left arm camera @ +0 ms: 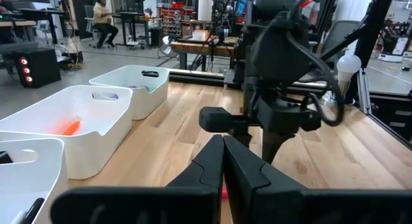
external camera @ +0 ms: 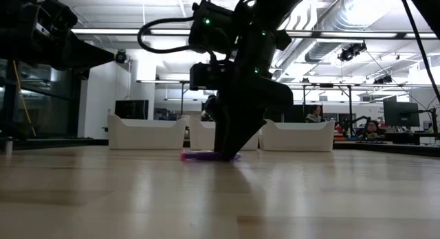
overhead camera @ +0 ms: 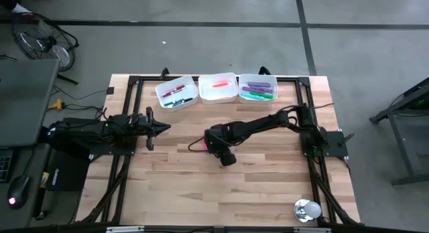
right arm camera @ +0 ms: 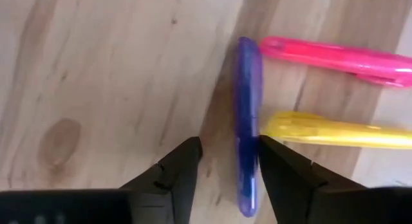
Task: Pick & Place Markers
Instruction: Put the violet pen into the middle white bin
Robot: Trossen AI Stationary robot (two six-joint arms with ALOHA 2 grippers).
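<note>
- Closest in the right wrist view, the purple marker (right arm camera: 247, 124) lies on the desk (overhead camera: 268, 186) between the two fingers of the right gripper (right arm camera: 226, 165), its long axis running straight out from the wrist.
- Those fingers straddle it without pressing yet: one has a clear gap, the other sits just beside the barrel, so nothing is grasped.
- Just beside it lie a pink marker (right arm camera: 335, 56) and a yellow marker (right arm camera: 335, 132), both crosswise to it, the yellow one's tip touching or nearly touching the purple barrel; closing may nudge it.
- Well apart at the desk's far edge sit three white trays (overhead camera: 218, 88), already holding sorted markers.
- Off to the side the left gripper (overhead camera: 159, 128) waits, clenched and empty; the right arm is plainly nearer.
</note>
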